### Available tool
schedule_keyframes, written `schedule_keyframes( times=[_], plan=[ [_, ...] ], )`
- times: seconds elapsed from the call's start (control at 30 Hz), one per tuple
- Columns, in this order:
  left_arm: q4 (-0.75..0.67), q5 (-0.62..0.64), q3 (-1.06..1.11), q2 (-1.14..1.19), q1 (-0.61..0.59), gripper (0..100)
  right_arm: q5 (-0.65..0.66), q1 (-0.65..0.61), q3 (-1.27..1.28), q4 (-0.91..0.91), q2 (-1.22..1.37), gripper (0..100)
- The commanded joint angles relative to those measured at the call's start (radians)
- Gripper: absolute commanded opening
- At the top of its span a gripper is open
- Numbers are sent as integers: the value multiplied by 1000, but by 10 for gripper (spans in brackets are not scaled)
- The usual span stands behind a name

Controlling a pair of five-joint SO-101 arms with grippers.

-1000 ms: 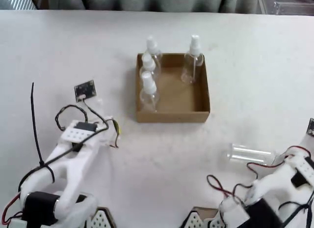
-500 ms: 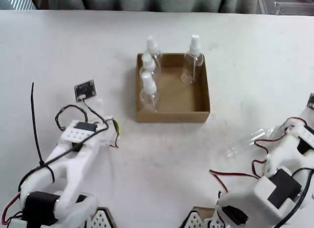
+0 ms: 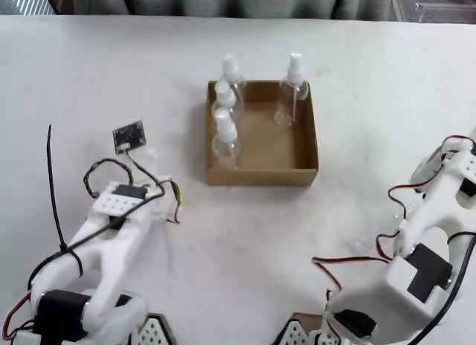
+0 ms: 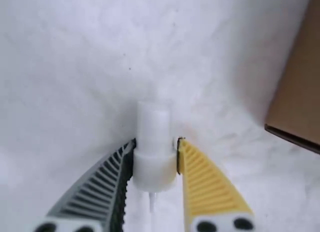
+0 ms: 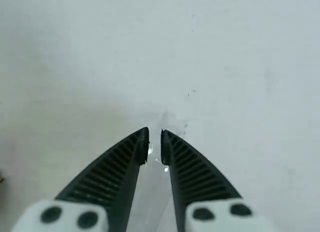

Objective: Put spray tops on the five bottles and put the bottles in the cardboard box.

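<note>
The cardboard box point(image 3: 305, 169) stands at the table's middle and holds several clear bottles with white spray tops: three along its left wall point(image 3: 225, 137) and one at its back right point(image 3: 294, 92). My left gripper point(image 4: 155, 142) is shut on a white spray top point(image 4: 152, 132), low over the table just left of the box point(image 4: 300, 102). The left arm point(image 3: 111, 233) lies at the front left. My right gripper point(image 5: 154, 134) is shut on a clear bottle point(image 5: 157, 167), which glints between its black fingers. The right arm point(image 3: 439, 204) stands at the table's right edge.
A small black board point(image 3: 128, 137) with looping cables lies left of the box, and a black cable tie point(image 3: 50, 181) sticks up by the left arm. Red wires point(image 3: 349, 262) trail from the right arm. Bare white table point(image 3: 245, 241) lies in front of the box.
The clear bottle lay on the table at the front right; the right arm has swung toward the right edge and taken it off the table. The left arm has kept still.
</note>
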Motion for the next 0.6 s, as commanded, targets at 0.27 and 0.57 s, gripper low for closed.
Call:
schedule_keyframes(
  times=[0.27, 0.57],
  plan=[
    [-20, -51, -6, -41, 18, 21, -51, 81, 143, 179, -404, 180],
    [-15, -51, -5, -41, 18, 21, -219, 31, 382, 7, -461, 218]
  ],
)
